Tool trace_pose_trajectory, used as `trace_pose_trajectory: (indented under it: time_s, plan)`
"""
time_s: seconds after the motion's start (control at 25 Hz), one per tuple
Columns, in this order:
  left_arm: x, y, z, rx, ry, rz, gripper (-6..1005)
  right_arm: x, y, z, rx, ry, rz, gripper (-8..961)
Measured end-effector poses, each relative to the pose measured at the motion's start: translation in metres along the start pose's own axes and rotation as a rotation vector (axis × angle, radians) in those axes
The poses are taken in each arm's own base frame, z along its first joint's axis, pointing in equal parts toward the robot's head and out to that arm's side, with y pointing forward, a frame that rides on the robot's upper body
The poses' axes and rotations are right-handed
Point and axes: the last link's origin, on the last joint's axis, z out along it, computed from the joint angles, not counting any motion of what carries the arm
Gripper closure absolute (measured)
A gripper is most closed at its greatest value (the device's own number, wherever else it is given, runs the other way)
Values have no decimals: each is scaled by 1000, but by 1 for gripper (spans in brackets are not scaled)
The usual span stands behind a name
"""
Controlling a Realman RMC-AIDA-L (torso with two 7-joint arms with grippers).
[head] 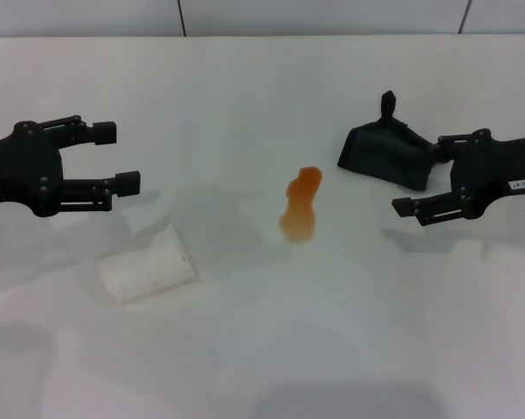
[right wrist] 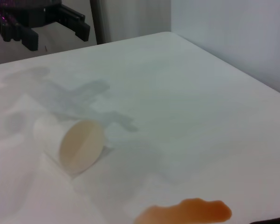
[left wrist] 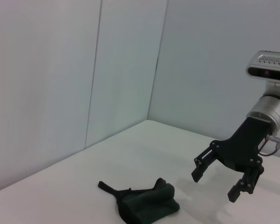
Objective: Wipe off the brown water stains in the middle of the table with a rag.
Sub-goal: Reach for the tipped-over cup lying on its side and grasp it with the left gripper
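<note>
Plainly, the spread, empty right gripper [head: 426, 185] beside the dark rag [head: 386, 155] could, I judge, smear the brown water stains [head: 299, 206] mid-table toward the tipped cup [head: 148, 264] if its grasp slips; the left gripper [head: 115, 157] hangs open, far left.

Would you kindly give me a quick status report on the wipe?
Both grippers open: left idle, right beside rag, not gripping. Stain untouched mid-table. Tipped cup lies clear of it.

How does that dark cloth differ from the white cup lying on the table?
The rag is dark green, soft and crumpled in a heap; the cup is white, rigid and tipped on its side. The rag lies beside the right gripper, the cup nearer the left gripper. Neither is held.
</note>
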Motion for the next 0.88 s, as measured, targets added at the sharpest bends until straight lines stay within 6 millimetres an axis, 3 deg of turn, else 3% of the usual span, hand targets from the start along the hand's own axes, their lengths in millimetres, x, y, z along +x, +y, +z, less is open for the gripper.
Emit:
trace_pose_trajectory:
  time_s: [0.88]
  plan:
    - [3,-3,-6,15,-7,-17,108,0,0,0,-1,0,1,132]
